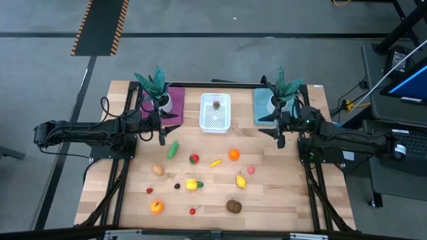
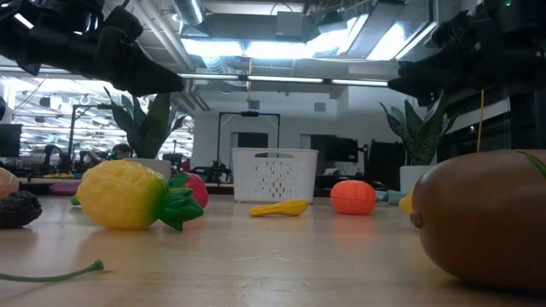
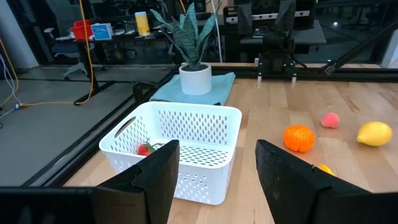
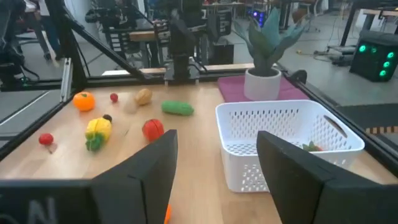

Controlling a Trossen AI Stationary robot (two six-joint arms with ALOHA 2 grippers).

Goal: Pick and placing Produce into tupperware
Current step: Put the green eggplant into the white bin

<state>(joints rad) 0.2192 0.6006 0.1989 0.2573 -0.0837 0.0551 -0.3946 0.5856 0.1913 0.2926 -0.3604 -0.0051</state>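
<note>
From above I see my left gripper hovering over the worktop near its far left part, just in front of the purple mat that carries a teal plant in a white pot. Its fingers are spread with nothing between them, and through the gap I look at the tupperware.

Just to the near side of that gripper lies the green cucumber. Toward the near left edge I count a potato, a small red piece and an orange. Closer to the middle sit a dark berry, a yellow fruit with a green top, a red tomato-like piece and cherries.

The tupperware stands at the middle of the far edge, between the two mats, and I can see one red piece already inside it.

In front of it, toward the centre of the worktop, lie a yellow banana, another orange, a lemon, a pink piece and a brown kiwi nearer the front edge.

On the far right is the teal mat with the second plant. My right gripper hangs just in front of it, jaws parted and empty, its fingers framing the tub from the other side.
</note>
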